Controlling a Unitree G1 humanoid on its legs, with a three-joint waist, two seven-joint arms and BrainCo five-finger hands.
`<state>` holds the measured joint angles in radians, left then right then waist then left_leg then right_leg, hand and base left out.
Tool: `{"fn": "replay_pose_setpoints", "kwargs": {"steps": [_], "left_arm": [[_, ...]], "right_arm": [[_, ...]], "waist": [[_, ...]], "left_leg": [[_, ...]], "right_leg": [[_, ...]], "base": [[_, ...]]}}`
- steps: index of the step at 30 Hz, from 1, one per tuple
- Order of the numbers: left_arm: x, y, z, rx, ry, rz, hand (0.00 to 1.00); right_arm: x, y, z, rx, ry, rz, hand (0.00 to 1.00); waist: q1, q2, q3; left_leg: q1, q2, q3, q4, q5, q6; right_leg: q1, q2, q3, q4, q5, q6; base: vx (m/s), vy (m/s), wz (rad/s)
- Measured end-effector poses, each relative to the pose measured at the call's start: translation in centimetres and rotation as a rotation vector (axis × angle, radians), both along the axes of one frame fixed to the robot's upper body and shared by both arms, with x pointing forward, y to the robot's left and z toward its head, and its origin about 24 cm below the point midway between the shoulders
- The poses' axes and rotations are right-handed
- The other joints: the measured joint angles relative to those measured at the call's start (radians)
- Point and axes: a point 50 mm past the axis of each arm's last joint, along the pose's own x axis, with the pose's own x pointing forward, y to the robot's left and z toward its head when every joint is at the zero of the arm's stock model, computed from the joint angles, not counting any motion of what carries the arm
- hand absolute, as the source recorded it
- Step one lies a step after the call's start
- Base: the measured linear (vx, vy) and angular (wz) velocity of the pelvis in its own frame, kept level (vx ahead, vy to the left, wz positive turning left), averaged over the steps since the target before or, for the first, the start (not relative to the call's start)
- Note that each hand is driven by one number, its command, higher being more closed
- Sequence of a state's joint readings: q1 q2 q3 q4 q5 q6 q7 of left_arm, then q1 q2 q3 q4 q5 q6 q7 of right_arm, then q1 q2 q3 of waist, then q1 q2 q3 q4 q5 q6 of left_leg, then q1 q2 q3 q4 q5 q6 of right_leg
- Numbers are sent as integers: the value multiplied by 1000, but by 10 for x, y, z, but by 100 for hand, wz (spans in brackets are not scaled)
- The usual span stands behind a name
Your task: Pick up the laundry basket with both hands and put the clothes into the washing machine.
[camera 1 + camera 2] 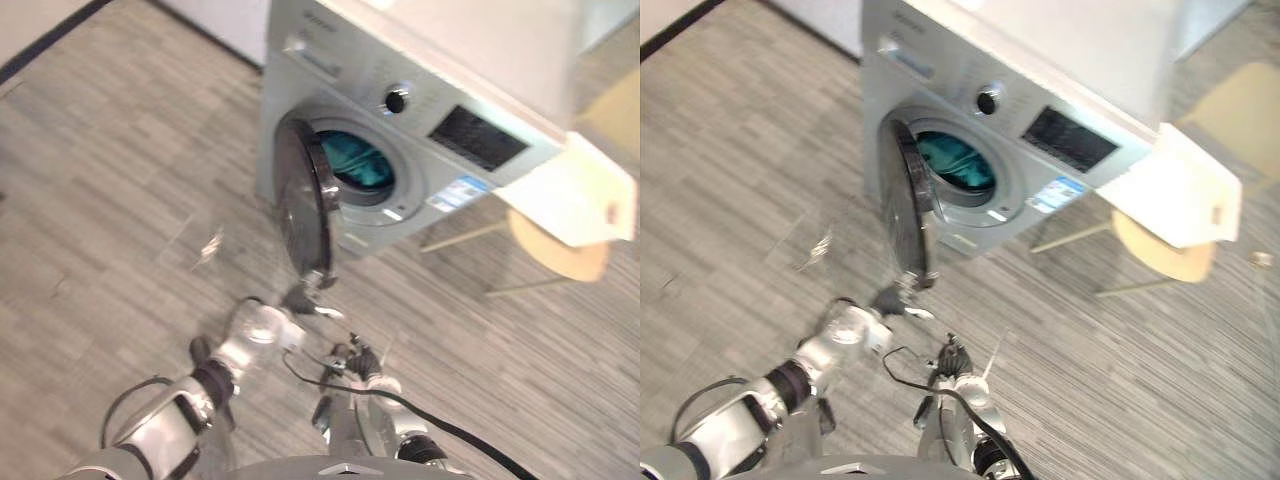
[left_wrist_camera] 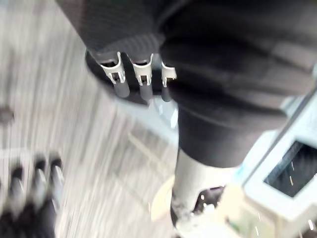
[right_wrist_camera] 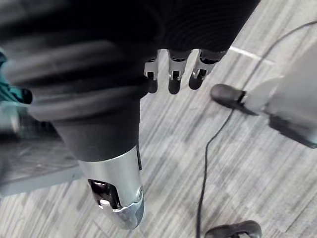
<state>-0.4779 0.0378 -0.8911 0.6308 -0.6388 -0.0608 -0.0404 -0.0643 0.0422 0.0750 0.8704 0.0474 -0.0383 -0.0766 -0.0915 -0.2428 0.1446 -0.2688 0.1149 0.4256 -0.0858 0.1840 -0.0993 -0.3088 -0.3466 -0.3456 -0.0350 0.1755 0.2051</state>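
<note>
The open washing machine door (image 1: 302,195) stands edge-on just ahead of the left hand (image 1: 298,298), barring the straight way. Past it, to the hand's right, the drum mouth (image 1: 402,186) gapes, with teal clothes (image 1: 355,165) inside. Bare floor (image 1: 120,200) lies to the hand's left, and a stool (image 1: 560,258) stands well off to its right.

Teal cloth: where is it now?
The teal cloth lies inside the silver washing machine, upper centre of the left eye view, beside its open dark round door.

The teal clothes (image 1: 356,162) lie half hidden behind the washing machine (image 1: 420,178) door (image 1: 300,195); the machine's far top is cut off. The left robot hand (image 1: 298,298) by the door's near edge is blurred.
</note>
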Motion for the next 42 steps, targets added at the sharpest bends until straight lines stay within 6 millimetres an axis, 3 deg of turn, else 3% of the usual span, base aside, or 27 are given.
{"fn": "replay_pose_setpoints", "kwargs": {"steps": [2, 4, 6, 8, 11, 14, 17, 19, 20, 21, 23, 25, 27, 30, 31, 32, 33, 34, 35, 36, 37, 38, 41, 42], "left_arm": [[-8, -32, 26, -117, -34, -86, 0], [-10, -41, 39, -175, -57, -119, 0], [-8, -37, 37, -168, -56, -115, 0], [-7, -28, 31, -148, -45, -99, 0], [-7, -13, 19, -113, -20, -67, 0], [-7, 15, 0, -101, 37, 22, 0], [-8, 52, -20, -62, 77, 150, 0], [-13, 79, -32, -33, 101, 244, 0], [-22, 113, -46, 15, 127, 358, 0], [-29, 132, -54, 34, 144, 434, 0], [-36, 150, -59, 58, 145, 513, 0], [-39, 164, -61, 65, 136, 576, 0], [-42, 178, -62, 53, 134, 650, 0], [-57, 202, -68, 56, 158, 768, 0], [-65, 211, -72, 65, 166, 829, 0], [-69, 212, -75, 76, 181, 841, 0], [-78, 212, -80, 104, 197, 840, 0], [-80, 212, -83, 119, 202, 838, 0], [-86, 213, -88, 142, 221, 853, 0], [-92, 217, -93, 169, 241, 863, 0], [-96, 225, -96, 206, 253, 883, 0], [-101, 231, -101, 261, 268, 895, 0], [-101, 227, -104, 282, 275, 893, 0], [-100, 221, -106, 277, 282, 894, 0]], "right_arm": [[-12, -8, -9, -35, 58, 9, 0], [-24, -20, -16, -70, 99, 11, 0], [-36, -37, -22, -122, 147, 2, 0], [-41, -46, -23, -145, 160, -10, 0], [-41, -50, -23, -146, 162, -36, 0], [-43, -52, -24, -143, 174, -55, 0], [-47, -55, -27, -137, 196, -78, 0], [-48, -57, -27, -140, 202, -87, 0], [-48, -56, -27, -136, 203, -85, 0], [-50, -57, -28, -136, 209, -85, 0], [-54, -58, -30, -137, 227, -87, 0], [-58, -60, -32, -140, 247, -89, 0], [-60, -74, -32, -164, 256, -111, 0], [-61, -81, -31, -173, 259, -130, 0], [-62, -85, -31, -169, 262, -164, 0], [-65, -88, -31, -166, 266, -189, 0], [-70, -93, -32, -161, 274, -229, 0], [-73, -96, -32, -158, 275, -249, 0], [-76, -96, -31, -141, 263, -280, 0], [-73, -93, -30, -109, 236, -318, 0], [-70, -89, -29, -95, 217, -318, 0], [-69, -84, -29, -89, 199, -310, 0], [-68, -83, -25, -77, 159, -329, 0], [-66, -84, -22, -67, 128, -351, 0]], "waist": [[-12, 14, -23], [-23, 54, -52], [-24, 114, -74], [-25, 147, -86], [-28, 151, -86], [-27, 152, -85], [-24, 156, -83], [-14, 159, -83], [-12, 164, -84], [-5, 168, -85], [17, 171, -84], [34, 169, -84], [69, 187, -75], [92, 193, -72], [95, 195, -71], [96, 200, -72], [94, 203, -72], [97, 207, -67], [104, 227, -54], [96, 231, -48], [79, 221, -42], [64, 195, -35], [63, 187, -27], [60, 200, -19]], "left_leg": [[33, 10, 30, 0, -10, -14], [50, 25, 45, 0, -18, -24], [79, 40, 48, 6, -18, -24], [92, 53, 46, 6, -25, -32], [106, 57, 38, 6, -29, -37], [115, 55, 31, 6, -35, -38], [113, 56, 9, 6, -40, -43], [112, 56, 5, 6, -43, -43], [103, 56, -16, 5, -44, -43], [96, 55, -45, 6, -44, -43], [91, 53, -93, 7, -45, -41], [21, 52, -147, 115, -92, -16], [-118, 79, -107, 396, -217, 46], [-137, 73, -103, 526, -318, 64], [-140, 54, -129, 576, -381, 74], [-135, 41, -142, 583, -403, 79], [-104, 4, -171, 585, -428, 89], [-77, -12, -183, 576, -433, 101], [-22, -32, -214, 549, -436, 117], [14, -41, -252, 524, -435, 125], [51, -58, -292, 487, -428, 133], [118, -104, -353, 434, -418, 147], [170, -150, -438, 407, -427, 160], [195, -159, -502, 411, -440, 162]], "right_leg": [[-4, 10, 35, 19, -7, -9], [-4, 29, 55, 18, -11, -16], [17, 51, 58, 4, 14, -37], [35, 66, 53, -12, 31, -57], [70, 74, 30, -46, 26, -69], [85, 74, 25, -46, 15, -88], [100, 73, 1, -46, 4, -80], [104, 72, -4, -46, 0, -80], [113, 71, -28, -46, -10, -69], [132, 70, -60, -46, -20, -60], [172, 67, -116, -46, -39, -47], [216, 52, -193, -42, -66, -16], [249, 28, -262, -9, -75, -2], [315, 3, -275, -2, -71, -2], [343, -35, -306, 69, -68, 2], [344, -59, -315, 127, -74, -8], [335, -116, -306, 266, -71, -81], [316, -141, -262, 350, -56, -156], [230, -141, -66, 543, -48, -207], [172, -76, 69, 697, -180, -134], [133, -7, 139, 805, -286, -131], [75, 104, 171, 879, -399, -153], [-9, 212, 202, 840, -463, -161], [-52, 274, 252, 789, -474, -158]], "base": [[102, -58, -47], [121, -82, -38], [144, -83, -30], [117, -74, -13], [82, -60, 2], [23, -7, 7], [16, -7, 18], [19, -6, 15], [50, -17, 45], [58, -19, 58], [74, -12, 83], [68, 11, 114], [53, 90, 98], [136, 217, 54], [188, 274, 54], [254, 383, 87], [216, 317, 75], [307, 394, 78], [268, 291, 67], [329, 251, 91], [399, 163, 155], [412, 112, 152], [344, 1, 125], [360, -80, 169]]}}
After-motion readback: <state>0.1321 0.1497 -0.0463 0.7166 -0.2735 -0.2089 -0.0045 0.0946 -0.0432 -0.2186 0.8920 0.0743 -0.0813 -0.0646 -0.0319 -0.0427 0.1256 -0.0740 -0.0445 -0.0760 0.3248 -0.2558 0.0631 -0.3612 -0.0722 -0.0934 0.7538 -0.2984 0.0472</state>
